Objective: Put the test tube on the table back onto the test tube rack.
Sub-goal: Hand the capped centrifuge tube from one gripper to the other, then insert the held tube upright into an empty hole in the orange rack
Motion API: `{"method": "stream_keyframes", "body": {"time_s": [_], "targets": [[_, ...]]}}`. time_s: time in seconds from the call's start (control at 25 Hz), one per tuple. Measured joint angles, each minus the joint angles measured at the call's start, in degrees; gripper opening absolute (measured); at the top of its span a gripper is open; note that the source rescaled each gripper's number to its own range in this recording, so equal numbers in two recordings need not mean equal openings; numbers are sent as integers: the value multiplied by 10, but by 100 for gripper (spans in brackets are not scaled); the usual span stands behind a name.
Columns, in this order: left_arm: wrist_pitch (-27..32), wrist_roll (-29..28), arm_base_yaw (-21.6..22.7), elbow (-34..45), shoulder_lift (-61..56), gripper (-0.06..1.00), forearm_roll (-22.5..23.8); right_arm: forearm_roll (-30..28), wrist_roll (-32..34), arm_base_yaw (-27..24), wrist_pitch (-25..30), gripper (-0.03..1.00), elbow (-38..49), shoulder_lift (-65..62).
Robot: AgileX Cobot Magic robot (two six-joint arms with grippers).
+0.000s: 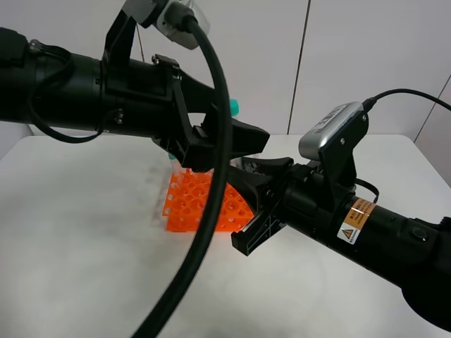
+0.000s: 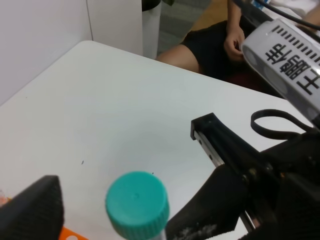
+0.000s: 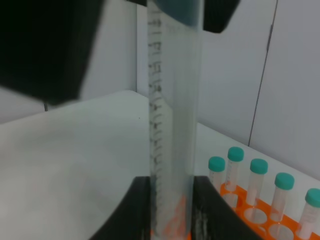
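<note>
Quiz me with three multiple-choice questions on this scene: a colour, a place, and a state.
1. What colour is the test tube rack? A blue B orange C white
2. Where is the clear test tube? A standing in the rack B upright in the right gripper C lying flat on its side
3. The left gripper around the cap is: A open B clamped shut C out of sight
Answers: B, it shows bright orange; B, the gripper pinches its lower end; A, gaps show beside the teal cap.
</note>
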Motion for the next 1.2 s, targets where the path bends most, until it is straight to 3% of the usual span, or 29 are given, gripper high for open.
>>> {"method": "stream_keyframes", "body": {"time_s": [0.28,0.4,0.44,1.2], "targets": [[-6,11,0,0,0,44,0,0,0,0,0,1,0,0],[-11,25,0,0,0,7,0,-1,0,0,0,1,0,0],[-12,31,0,0,0,0,-1,-2,-1,0,-1,1,0,0],[-10,51,0,0,0,1,-3,-7,-1,0,-1,1,0,0]]}}
